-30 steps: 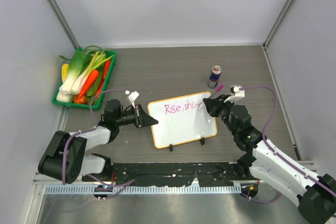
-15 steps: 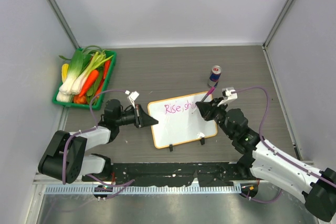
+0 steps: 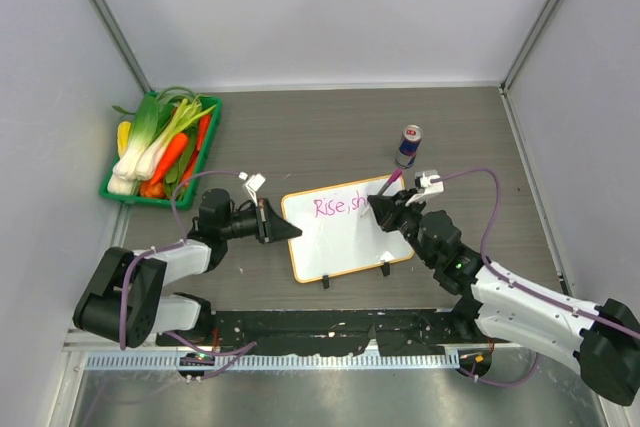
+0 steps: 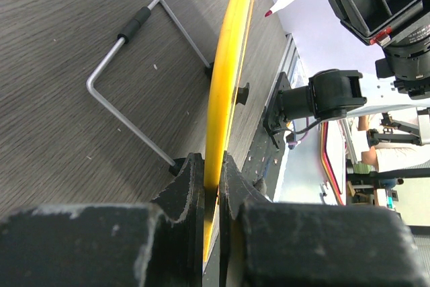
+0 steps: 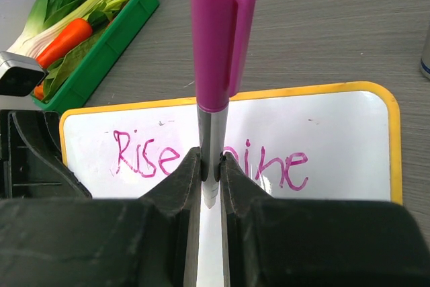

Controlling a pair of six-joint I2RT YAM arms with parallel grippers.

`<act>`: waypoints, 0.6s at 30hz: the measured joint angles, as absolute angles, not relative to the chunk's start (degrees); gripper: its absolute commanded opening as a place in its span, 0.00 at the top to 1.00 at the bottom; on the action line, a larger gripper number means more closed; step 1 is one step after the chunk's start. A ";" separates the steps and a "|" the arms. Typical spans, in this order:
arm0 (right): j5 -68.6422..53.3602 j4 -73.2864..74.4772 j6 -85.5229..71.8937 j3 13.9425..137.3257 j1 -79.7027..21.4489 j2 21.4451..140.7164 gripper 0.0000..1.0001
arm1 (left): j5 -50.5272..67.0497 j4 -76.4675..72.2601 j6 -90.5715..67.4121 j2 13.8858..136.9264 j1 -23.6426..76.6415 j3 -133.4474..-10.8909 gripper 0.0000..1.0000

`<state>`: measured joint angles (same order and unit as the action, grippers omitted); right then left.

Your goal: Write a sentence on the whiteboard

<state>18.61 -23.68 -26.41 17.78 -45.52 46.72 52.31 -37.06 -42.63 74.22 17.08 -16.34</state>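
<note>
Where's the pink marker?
In the top view, the marker sits right of centre, clamped in the right gripper over the whiteboard, near the can.

Grey wood-grain table [image 3: 320, 137], pale walls [image 3: 330, 7]

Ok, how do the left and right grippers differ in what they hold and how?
The left gripper clamps the orange edge of the whiteboard; the right gripper pinches a magenta marker. The left gripper reaches in low from the board's left side; the right gripper hangs above the sentence. Shared: both have jaws shut on something.
</note>
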 measured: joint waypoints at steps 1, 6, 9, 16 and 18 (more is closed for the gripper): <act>18.83 -24.14 -26.41 17.78 -45.71 47.13 0.99 | 52.34 -37.06 -42.63 74.26 17.08 -16.36 1.00; 19.46 -26.22 -26.44 17.78 -46.17 48.34 0.99 | 52.34 -37.06 -42.63 74.32 17.08 -16.38 1.00; 19.73 -26.74 -26.46 17.78 -46.30 48.95 0.99 | 52.38 -37.06 -42.63 74.32 17.08 -16.45 1.00; 19.90 -26.81 -26.61 17.78 -46.41 49.39 0.99 | 52.49 -37.06 -42.63 74.43 17.08 -16.49 1.00; 19.90 -26.76 -26.81 17.78 -46.44 49.74 0.99 | 52.49 -37.06 -42.63 74.43 17.08 -16.49 1.00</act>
<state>19.90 -26.76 -26.81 17.78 -46.44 49.74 52.49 -37.06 -42.63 74.43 17.08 -16.49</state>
